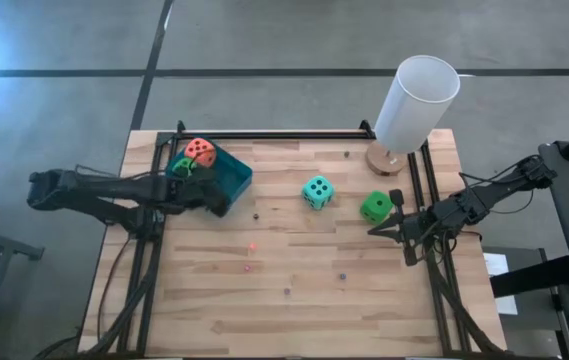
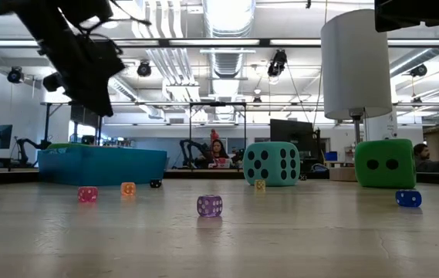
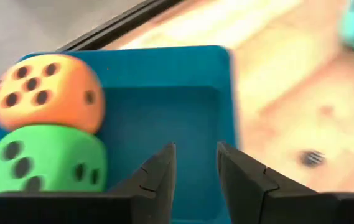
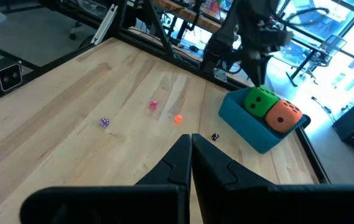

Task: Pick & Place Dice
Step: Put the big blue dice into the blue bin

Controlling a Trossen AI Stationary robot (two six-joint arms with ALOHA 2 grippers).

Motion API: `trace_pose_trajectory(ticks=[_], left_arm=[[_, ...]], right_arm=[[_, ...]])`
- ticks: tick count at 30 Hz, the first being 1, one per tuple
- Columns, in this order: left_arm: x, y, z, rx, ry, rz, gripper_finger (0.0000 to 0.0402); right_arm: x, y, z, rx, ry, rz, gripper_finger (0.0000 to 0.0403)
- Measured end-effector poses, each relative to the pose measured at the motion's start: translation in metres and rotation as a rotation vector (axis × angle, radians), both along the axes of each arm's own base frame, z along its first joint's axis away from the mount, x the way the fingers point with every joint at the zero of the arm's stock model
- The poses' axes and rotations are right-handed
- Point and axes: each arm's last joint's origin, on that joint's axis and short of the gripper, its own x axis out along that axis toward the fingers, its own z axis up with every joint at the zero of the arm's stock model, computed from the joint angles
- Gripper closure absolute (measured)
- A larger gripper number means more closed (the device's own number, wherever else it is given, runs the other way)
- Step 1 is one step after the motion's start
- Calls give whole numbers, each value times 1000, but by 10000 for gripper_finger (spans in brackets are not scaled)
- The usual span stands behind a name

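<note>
High view: your left gripper (image 1: 222,203) hovers over the blue tray (image 1: 234,178).
Its fingers (image 3: 158,177) stand slightly spread, empty; the right gripper's (image 1: 384,228) fingers are pressed together.

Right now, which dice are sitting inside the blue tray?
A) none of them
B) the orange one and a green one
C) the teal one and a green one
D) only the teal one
B: the orange die and a green die sit together in the blue tray, while the teal die and the other green die are out on the table.
</note>
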Motion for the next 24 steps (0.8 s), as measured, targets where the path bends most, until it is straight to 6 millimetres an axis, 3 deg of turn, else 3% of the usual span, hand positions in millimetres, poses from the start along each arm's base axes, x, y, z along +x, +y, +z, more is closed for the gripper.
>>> trace_pose_trajectory(ticks=[11,20,24], left_arm=[[5,-52,7,24,-39,-346,283],[9,-66,24,4,-118,-415,283],[10,-68,25,1,-134,-424,283]], right_arm=[[6,1,9,98,-94,-74,394],[26,-3,6,32,-128,-581,394],[35,-4,14,57,-116,-646,394]])
